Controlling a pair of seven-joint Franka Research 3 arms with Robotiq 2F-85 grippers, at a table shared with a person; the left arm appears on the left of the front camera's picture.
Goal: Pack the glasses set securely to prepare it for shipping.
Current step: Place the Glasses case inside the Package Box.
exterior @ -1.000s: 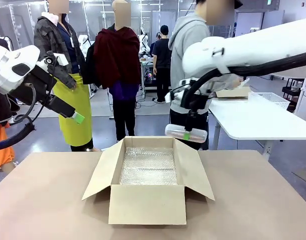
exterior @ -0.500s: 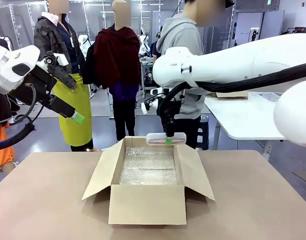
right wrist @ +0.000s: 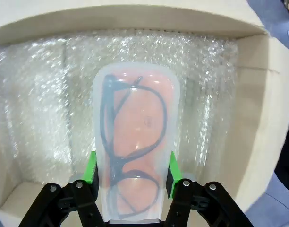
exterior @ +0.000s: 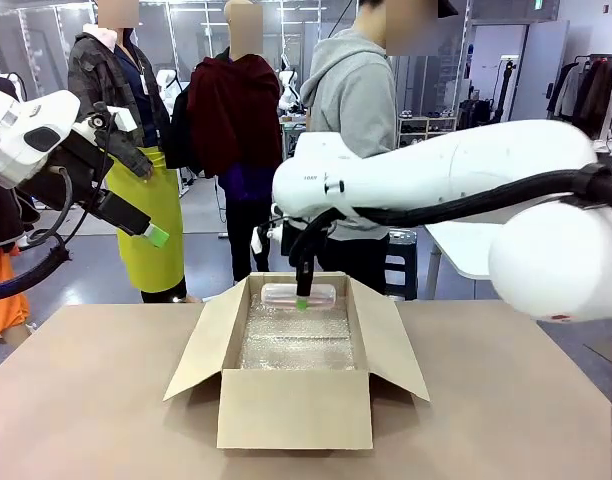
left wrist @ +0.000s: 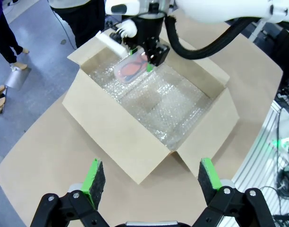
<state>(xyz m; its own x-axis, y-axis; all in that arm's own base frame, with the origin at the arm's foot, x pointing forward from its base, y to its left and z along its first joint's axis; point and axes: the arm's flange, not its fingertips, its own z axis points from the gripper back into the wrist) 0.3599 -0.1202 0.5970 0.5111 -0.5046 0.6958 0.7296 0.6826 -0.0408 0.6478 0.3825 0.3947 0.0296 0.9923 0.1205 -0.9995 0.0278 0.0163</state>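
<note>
- My right pincer (right wrist: pixel 131 174) is pinching the translucent, pale pink, round-ended oblong glasses case (right wrist: pixel 135 118) across its narrow width. 1 green pad sits on each long side, roughly mid-length as the front view has it.
- The case hangs level over the open brown cardboard box (exterior: pixel 296 415), above the clear bubble wrap lining (exterior: pixel 296 345) and near the far wall. I cannot tell whether it touches the wrap.
- I judge it light and fairly stiff, with a smooth shell that could slip.
- Dark-framed glasses show through the shell, so the contents are fragile: no harder squeeze, no drop.
- My right arm reaches across the middle, wrist pointing down into the box.
- My left pincer (left wrist: pixel 151 175) is spread wide and holds nothing. It is raised to the left, well apart from the box, above the tan surface (exterior: pixel 86 400).
</note>
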